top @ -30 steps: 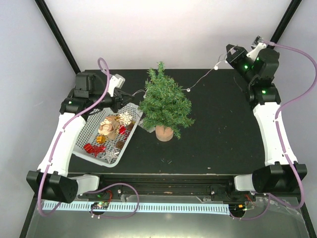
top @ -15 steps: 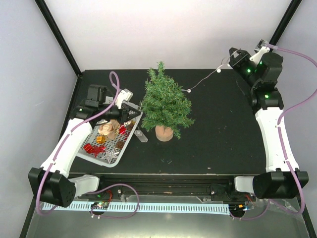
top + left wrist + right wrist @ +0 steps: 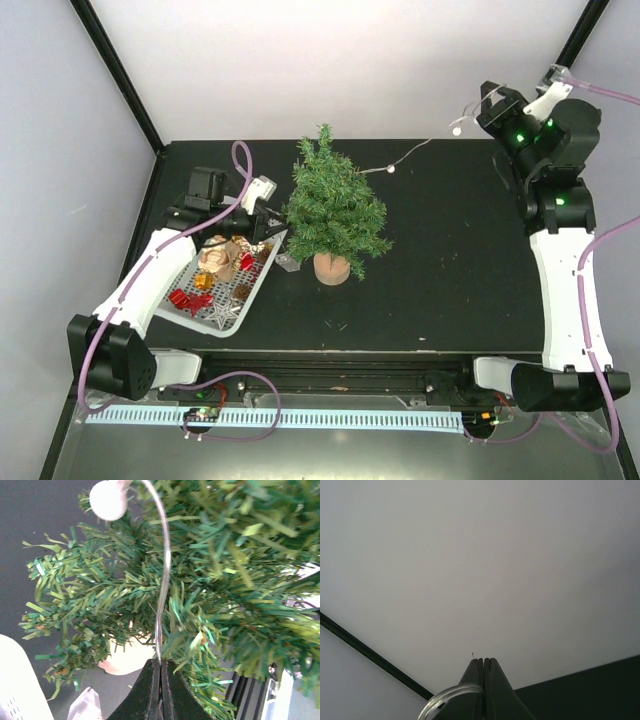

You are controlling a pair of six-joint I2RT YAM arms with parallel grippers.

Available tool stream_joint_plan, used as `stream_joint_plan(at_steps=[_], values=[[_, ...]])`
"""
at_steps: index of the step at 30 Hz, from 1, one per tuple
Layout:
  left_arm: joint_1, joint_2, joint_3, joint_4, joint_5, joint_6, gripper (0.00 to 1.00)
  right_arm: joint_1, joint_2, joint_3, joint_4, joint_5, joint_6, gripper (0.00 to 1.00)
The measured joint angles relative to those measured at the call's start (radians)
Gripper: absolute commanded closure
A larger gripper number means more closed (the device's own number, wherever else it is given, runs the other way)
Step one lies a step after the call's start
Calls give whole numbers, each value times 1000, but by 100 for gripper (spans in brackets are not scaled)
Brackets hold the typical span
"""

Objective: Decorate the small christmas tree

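White tray [image 3: 236, 326] of ornaments [image 3: 222, 262] at counter [image 3: 450, 270] left. Left claw [image 3: 161, 664] just past tray's far corner, fingers together, clamped on thin light string [image 3: 166, 580] among tree's left branches. Small christmas tree [image 3: 335, 205] upright mid-counter, tan base near tray. String runs right off tree, up to right claw [image 3: 483, 661], high over far right corner, pinched shut on it.
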Motion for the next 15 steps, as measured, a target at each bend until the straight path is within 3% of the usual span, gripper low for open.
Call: stream_joint_plan(at_steps=[7,15], values=[[0,59,1,29,-36,-2,98,0,-39,99,-75,1,-72,99],[11,90,46,58,-53,-17,99,0,-101,86,-155,-5,-132,99]])
